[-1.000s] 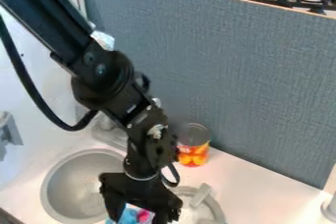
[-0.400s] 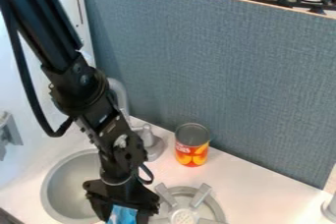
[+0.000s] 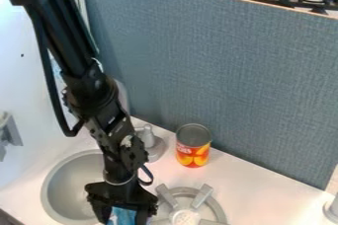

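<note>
Gripper (image 3: 123,219) clamped on blue object (image 3: 121,215), fingers held apart by it, between sink basin (image 3: 69,187) and burner (image 3: 186,216).

We see a mottled blue-grey panel (image 3: 224,71), a red-orange-yellow can (image 3: 193,146) and a white tabletop (image 3: 257,184).

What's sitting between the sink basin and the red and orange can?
In the camera view, the grey faucet stands between the basin and the can, partly behind the black arm.

The gripper (image 3: 123,220) holds a blue item (image 3: 122,216) between its jaws (orange-labelled can (image 3: 192,146) nearby).
</note>
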Tool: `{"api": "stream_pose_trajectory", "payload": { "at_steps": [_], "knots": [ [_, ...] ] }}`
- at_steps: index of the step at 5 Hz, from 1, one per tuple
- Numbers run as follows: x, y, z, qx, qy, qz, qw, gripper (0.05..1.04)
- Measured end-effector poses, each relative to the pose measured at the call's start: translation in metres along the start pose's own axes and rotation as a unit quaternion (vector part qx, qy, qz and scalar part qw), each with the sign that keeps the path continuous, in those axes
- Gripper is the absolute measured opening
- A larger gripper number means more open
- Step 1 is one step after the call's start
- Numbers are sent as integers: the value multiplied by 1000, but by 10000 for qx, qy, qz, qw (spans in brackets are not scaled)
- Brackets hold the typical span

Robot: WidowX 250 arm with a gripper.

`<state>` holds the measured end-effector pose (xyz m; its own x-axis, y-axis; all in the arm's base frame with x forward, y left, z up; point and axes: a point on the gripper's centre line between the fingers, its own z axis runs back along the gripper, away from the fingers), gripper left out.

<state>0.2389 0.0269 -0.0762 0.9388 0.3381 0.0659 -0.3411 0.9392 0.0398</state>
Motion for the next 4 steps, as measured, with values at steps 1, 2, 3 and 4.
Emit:
{"api": "stream_pose_trajectory", "payload": {
  "at_steps": [1, 2, 3, 4],
  "knots": [
    [-2, 3, -10, -165, 156, 111, 9997, 696],
    [-13, 1, -5, -339, 205, 143, 9991, 425],
    [-15, -6, 30, -394, -179, 105, 9990, 324],
    [-17, -27, 71, -602, -626, -54, 9962, 284]
  ]
}}
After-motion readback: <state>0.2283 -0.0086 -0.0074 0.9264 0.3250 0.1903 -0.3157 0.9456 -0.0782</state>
